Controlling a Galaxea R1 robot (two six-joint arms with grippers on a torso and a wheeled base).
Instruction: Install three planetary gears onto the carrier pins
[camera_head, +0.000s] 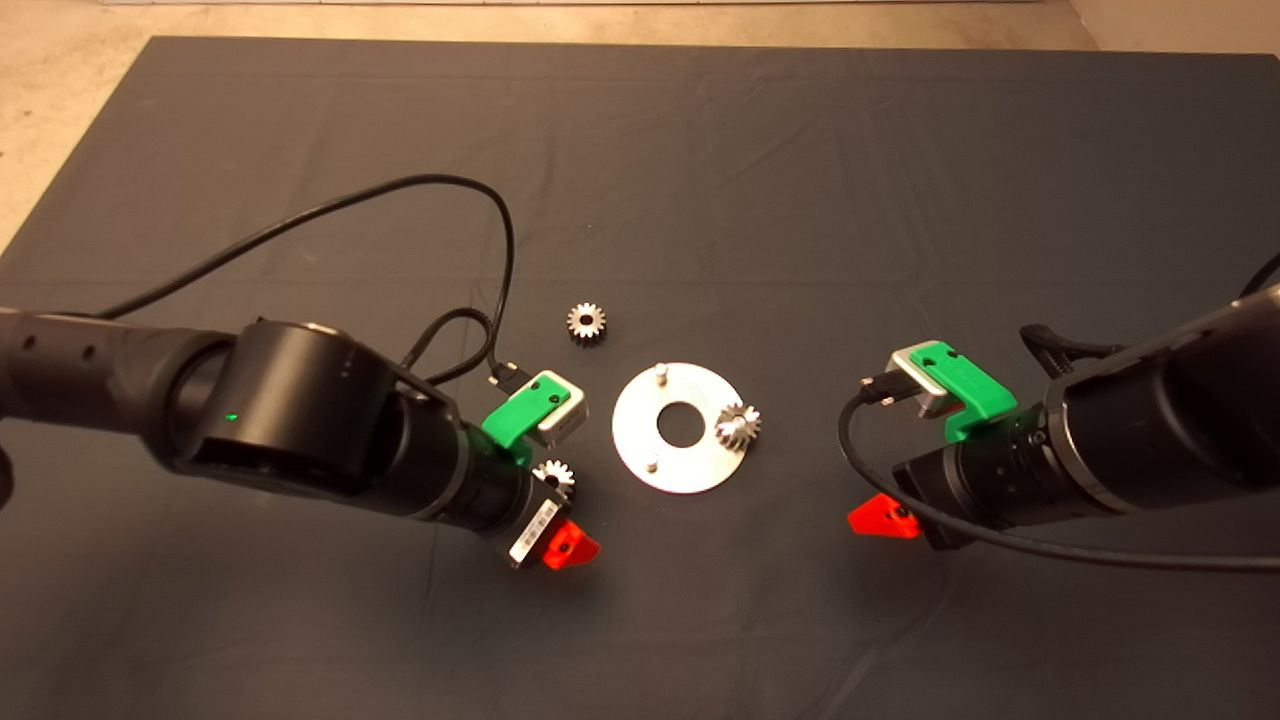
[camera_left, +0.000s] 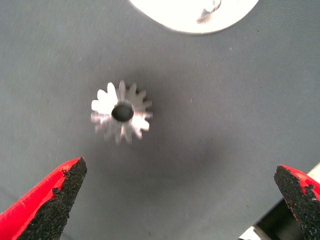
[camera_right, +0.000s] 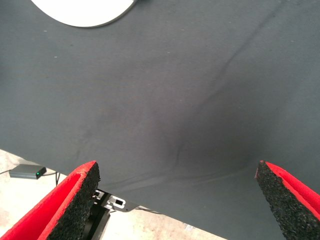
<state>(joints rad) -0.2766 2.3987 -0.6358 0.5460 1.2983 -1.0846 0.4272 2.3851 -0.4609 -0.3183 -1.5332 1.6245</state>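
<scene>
The left gripper (camera_left: 180, 200) hovers, fingers spread, over one planetary gear (camera_left: 121, 112) lying on the mat (camera_head: 800, 200) beside the disc (camera_head: 640, 455). A second gear (camera_head: 738, 424) sits on one of the carrier pins (camera_head: 660, 371); a third (camera_head: 586, 321) lies nearby. The right gripper (camera_right: 177, 200) waits with fingers apart over bare mat.

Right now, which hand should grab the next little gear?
Left. The left hand hangs open right over a small silvery toothed gear on the dark mat; the right hand sees no gear.

Gear (camera_left: 121, 112) flat on mat (camera_left: 215, 130), btwn wide-apart L gripper (camera_left: 180, 200) fingers (camera_left: 55, 200).
</scene>
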